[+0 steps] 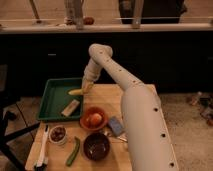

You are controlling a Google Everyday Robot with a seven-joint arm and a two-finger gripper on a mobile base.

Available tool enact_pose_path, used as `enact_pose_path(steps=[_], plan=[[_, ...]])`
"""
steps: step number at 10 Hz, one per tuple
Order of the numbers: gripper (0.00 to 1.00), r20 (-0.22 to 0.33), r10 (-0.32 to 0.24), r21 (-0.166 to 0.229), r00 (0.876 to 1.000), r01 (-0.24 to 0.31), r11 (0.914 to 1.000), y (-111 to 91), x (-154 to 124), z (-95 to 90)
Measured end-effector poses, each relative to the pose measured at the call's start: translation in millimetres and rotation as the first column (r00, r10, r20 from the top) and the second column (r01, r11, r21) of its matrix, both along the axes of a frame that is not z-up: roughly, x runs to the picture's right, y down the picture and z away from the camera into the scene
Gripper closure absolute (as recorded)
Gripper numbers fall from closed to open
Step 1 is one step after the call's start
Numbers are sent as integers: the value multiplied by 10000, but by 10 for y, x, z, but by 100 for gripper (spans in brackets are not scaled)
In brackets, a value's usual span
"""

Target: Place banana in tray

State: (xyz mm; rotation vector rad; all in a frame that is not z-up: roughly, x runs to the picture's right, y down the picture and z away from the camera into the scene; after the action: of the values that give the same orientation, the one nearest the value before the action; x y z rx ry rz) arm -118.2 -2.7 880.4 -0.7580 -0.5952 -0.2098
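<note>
The banana (76,92) is small and yellow and sticks out to the left from my gripper (86,88), which is shut on its right end. It hangs just over the right part of the green tray (51,100), near the tray's right rim. I cannot tell whether the banana touches the tray floor. The white arm reaches in from the lower right, over the wooden table (135,95).
A pale tan block (70,107) lies at the tray's near right corner. In front stand an orange bowl (93,120) with fruit, a dark bowl (96,146), a small bowl (58,134), a green vegetable (73,151), a blue object (115,125) and a white brush (42,148).
</note>
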Motion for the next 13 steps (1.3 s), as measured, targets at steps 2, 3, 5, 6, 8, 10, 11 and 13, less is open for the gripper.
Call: enact_pose_path(steps=[2,3,5,6,8,10,11,13], plan=[[100,78,-46,-52,10000,47,10000,-20,-71,-18],[100,134,-111,-103,9998,113,9999,-17,-147,-18],[100,129,-185,-232,9997,188,9996,71,-140,80],[100,130,-221,-239,9997,224,9995,91,-138,111],[100,212,-232,-251,9995,237,9994,106,-195,139],[100,231,-245,-265,9994,251,9993,126,-207,189],[100,234,-267,-278,9994,273,9992,146,-212,218],[100,248,-312,-297,9992,320,9990,160,-260,254]])
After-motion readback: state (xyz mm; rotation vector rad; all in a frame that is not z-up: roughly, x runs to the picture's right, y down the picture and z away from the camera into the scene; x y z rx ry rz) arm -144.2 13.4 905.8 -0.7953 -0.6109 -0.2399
